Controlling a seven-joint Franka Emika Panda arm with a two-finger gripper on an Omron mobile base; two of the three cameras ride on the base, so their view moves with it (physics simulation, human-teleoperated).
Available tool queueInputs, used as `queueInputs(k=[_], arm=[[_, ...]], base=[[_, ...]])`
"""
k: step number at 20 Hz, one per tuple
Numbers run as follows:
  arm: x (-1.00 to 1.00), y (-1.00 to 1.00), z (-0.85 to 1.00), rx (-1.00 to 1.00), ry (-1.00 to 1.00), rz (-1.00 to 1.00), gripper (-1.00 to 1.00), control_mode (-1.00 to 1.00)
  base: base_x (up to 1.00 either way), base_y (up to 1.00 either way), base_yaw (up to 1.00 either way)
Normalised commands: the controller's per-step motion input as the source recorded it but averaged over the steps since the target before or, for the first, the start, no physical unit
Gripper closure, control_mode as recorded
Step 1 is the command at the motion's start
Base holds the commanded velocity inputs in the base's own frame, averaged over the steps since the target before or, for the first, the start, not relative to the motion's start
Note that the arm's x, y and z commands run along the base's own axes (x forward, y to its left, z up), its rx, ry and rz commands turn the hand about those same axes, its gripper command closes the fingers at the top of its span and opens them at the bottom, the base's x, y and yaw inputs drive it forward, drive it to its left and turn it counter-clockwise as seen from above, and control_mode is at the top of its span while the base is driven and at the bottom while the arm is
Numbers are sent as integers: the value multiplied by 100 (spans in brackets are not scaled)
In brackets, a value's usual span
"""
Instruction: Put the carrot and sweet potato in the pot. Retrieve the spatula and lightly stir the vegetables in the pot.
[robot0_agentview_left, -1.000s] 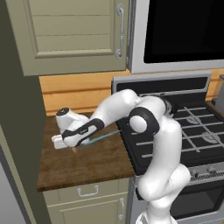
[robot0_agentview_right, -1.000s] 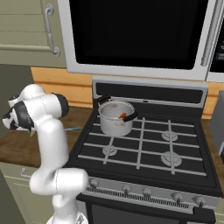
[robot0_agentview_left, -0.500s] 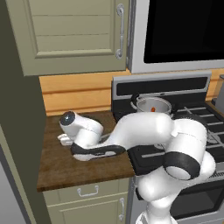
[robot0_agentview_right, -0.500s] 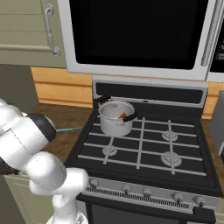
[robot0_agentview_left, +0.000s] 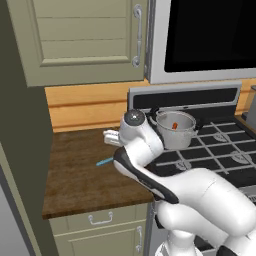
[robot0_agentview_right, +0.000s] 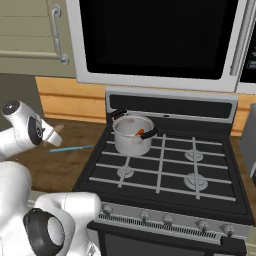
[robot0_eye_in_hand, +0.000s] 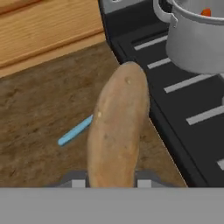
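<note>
One carrot (robot0_agentview_left: 175, 125) is seen inside the pot (robot0_agentview_left: 176, 131) from the left base; the spatula (robot0_agentview_right: 71, 148) lies on the wooden surface (robot0_agentview_right: 60, 170) left of the pot (right base). In the hand view, the sweet potato (robot0_eye_in_hand: 117, 127) is clamped in the pincer (robot0_eye_in_hand: 109, 181).

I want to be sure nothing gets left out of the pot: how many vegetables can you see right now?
2. The carrot is already inside the pot on the stove; the sweet potato is held in the gripper above the counter. More may be hidden.

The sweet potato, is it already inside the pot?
No. In the hand view the sweet potato is held between the jaws above the wooden counter, while the pot stands apart on the stove.
</note>
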Motion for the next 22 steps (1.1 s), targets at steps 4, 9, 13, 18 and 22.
queueInputs(k=[4, 9, 13, 18, 22], arm=[[13, -100, 56, 4, -9, -16, 100, -100], [36, -100, 39, 4, -3, -17, 100, -100], [66, -99, 21, 7, 0, -16, 100, -100], [66, -83, 10, 6, 0, -14, 100, -100], [45, -55, 0, 3, 0, -12, 100, -100]], base=[[0, 0, 0], [0, 0, 0], [0, 0, 0], [0, 0, 0], [0, 0, 0]])
